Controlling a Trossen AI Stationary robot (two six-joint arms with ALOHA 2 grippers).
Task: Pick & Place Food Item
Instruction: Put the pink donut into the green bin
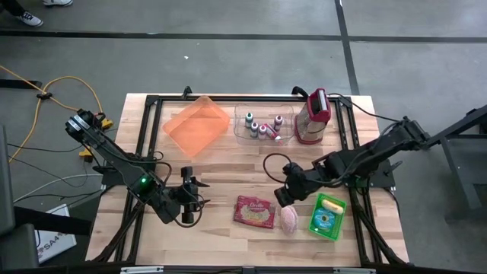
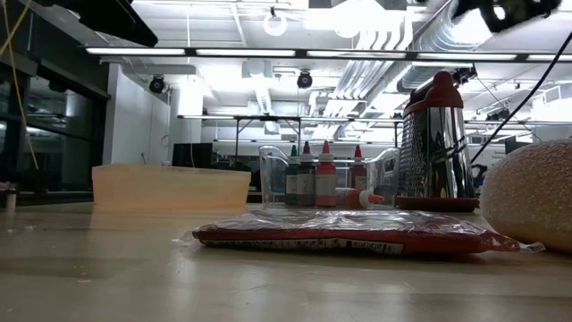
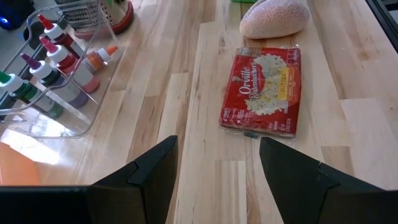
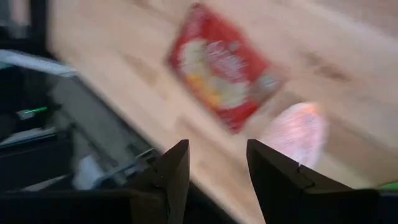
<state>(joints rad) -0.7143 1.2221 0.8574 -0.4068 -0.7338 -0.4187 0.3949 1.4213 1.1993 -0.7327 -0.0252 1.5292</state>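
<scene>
A red popcorn packet [image 1: 254, 211] lies flat on the wooden table, near the front edge. It also shows in the left wrist view [image 3: 264, 90] and the low view [image 2: 349, 234]. A rough pinkish bun [image 1: 289, 219] rests on the table just right of the packet. A green box [image 1: 328, 216] with a yellow item inside stands right of the bun. My left gripper [image 1: 196, 194] hovers open left of the packet, its fingers [image 3: 155, 165] apart with nothing between them. My right gripper [image 1: 281, 198] hangs open above the bun [image 4: 298, 134] and the packet [image 4: 221, 68], tilted downward.
At the back of the table stand an orange tray [image 1: 196, 125], a clear bin of small bottles [image 1: 259, 128] and a metal grater with a red top [image 1: 313, 116]. Bare wood lies between these and the food items. A black frame runs along the table edges.
</scene>
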